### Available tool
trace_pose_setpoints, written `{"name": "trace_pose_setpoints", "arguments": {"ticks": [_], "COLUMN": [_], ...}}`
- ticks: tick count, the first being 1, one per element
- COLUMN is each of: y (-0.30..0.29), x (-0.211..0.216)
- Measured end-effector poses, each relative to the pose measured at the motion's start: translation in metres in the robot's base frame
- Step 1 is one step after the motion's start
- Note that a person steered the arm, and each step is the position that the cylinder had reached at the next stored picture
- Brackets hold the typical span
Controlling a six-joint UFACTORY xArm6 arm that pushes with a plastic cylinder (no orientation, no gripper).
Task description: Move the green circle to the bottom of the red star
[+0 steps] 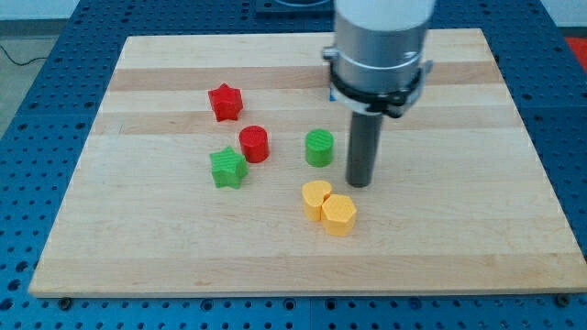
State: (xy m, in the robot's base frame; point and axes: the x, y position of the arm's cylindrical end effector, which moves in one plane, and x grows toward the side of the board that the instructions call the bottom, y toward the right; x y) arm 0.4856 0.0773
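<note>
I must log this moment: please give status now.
My tip down, just right of green circle. Red star upper left. Red circle sits between.

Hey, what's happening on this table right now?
My tip sits just to the view's right of the green circle, not clearly touching it. The red star is up toward the view's left, with the red circle and green star below it. The green circle isn't below the red star yet.

Bright even overhead light, soft short shadows, mild glare, sharp focus throughout
</note>
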Motion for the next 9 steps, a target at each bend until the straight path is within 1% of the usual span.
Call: {"name": "trace_pose_setpoints", "arguments": {"ticks": [1,3,4,5,6,7,8,9], "y": [-0.012,-0.135,-0.164,-0.142,-0.101,-0.045,-0.024,-0.05], "x": [-0.018,-0.052,-0.059,-0.057,-0.046,-0.041,-0.066,-0.081]}}
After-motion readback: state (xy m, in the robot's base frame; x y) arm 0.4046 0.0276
